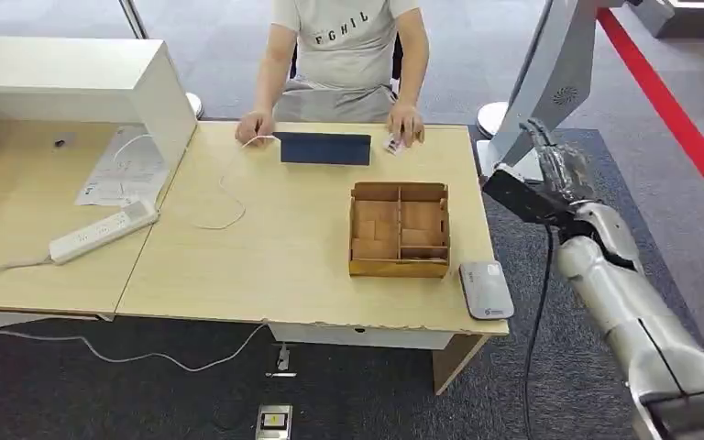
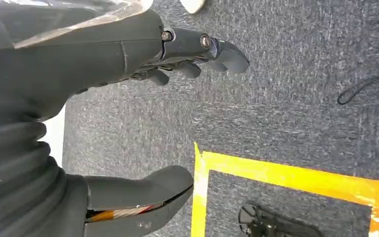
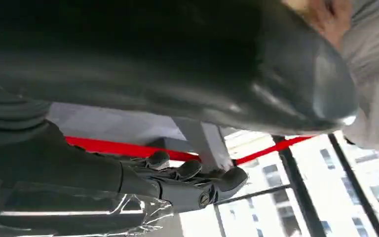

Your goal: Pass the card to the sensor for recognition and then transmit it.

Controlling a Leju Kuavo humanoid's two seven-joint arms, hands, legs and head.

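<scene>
On the far left of the head view we see a white raised counter block (image 1: 73,78) standing on the adjoining desk, with printed papers (image 1: 119,170) and a white power strip (image 1: 104,231) lying in front of it. A thin white cable (image 1: 225,188) loops across the light wooden desk (image 1: 266,257) toward a dark blue tablet (image 1: 324,148) lying near the far edge. A person in a grey T-shirt (image 1: 348,41) sits behind the desk, one hand (image 1: 255,126) resting by the cable and the other hand (image 1: 405,124) holding the card (image 1: 393,145) at the tablet's right end, just above the desk surface. Nearer to us, a wooden divided box (image 1: 400,229) sits right of centre, and just beside its front right corner lies the grey card sensor (image 1: 486,289), close to the desk's front edge. Our left hand (image 2: 177,113) hangs over dark carpet (image 2: 286,103) marked with yellow tape (image 2: 296,177), its fingers (image 2: 217,49) and thumb apart, holding nothing. Our right hand (image 1: 559,170) is raised beyond the desk's right edge, well apart from the card; in the right wrist view its fingers (image 3: 197,177) are loosely extended, away from the thumb, with nothing in them.
</scene>
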